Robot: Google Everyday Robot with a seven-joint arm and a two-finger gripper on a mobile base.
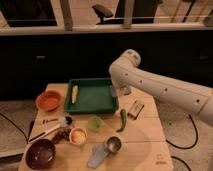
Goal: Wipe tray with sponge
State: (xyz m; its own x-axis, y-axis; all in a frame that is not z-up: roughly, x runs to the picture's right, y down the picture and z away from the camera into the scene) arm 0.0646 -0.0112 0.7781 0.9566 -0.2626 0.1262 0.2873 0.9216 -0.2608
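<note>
The dark green tray (95, 100) lies at the back middle of the wooden table, with a yellow corn cob (75, 93) along its left side. My white arm reaches in from the right and bends down at the tray's right rim. My gripper (117, 91) hangs there, well above the rim. A small blue-grey patch that looks like the sponge (126, 90) is part of the gripper, mostly hidden under the arm. Whether the gripper holds the sponge does not show.
An orange bowl (48, 100) stands left of the tray. In front lie a brown-and-white box (135, 108), a green pepper (122, 120), a green cup (94, 123), a metal cup (113, 145), a pale flat blue-grey piece (96, 157), a brush (50, 123) and a dark bowl (40, 153).
</note>
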